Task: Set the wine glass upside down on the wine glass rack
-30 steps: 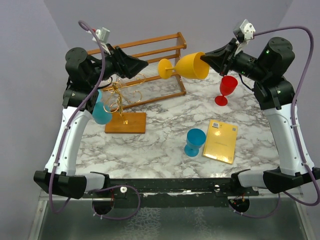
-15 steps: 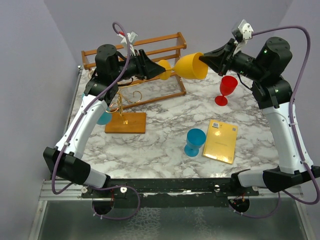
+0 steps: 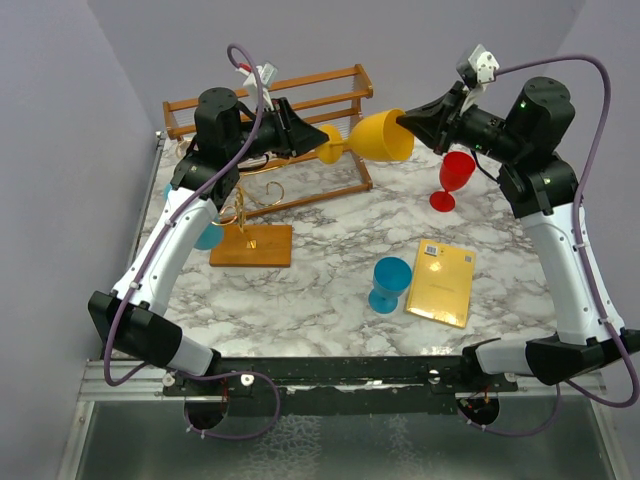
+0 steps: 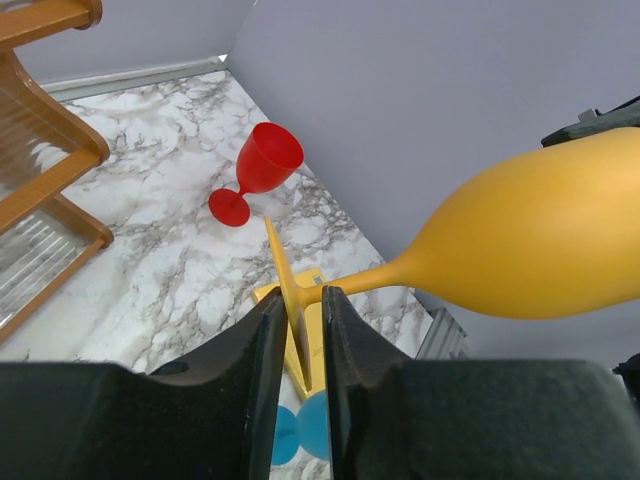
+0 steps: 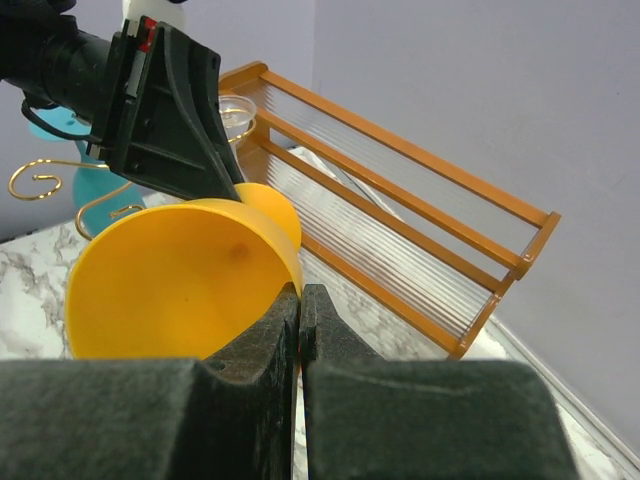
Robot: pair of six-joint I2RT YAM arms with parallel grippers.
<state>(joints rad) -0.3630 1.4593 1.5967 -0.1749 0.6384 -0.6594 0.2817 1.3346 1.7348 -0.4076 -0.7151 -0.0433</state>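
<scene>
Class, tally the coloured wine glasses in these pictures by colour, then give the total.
Yellow: 1, the yellow glass, held up in the air
Red: 1, the red glass, standing on the table
Blue: 2, the blue glass mid-table and the teal-blue glass, partly hidden at the left
Total: 4

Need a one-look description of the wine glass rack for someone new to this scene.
On the white marble table, go to the left side, in front of the two-tier wooden slatted shelf. A flat rectangular orange-brown wooden base there carries a small gold wire stand. Unlike the shelf, it is thin curled loops on a central stem.
</scene>
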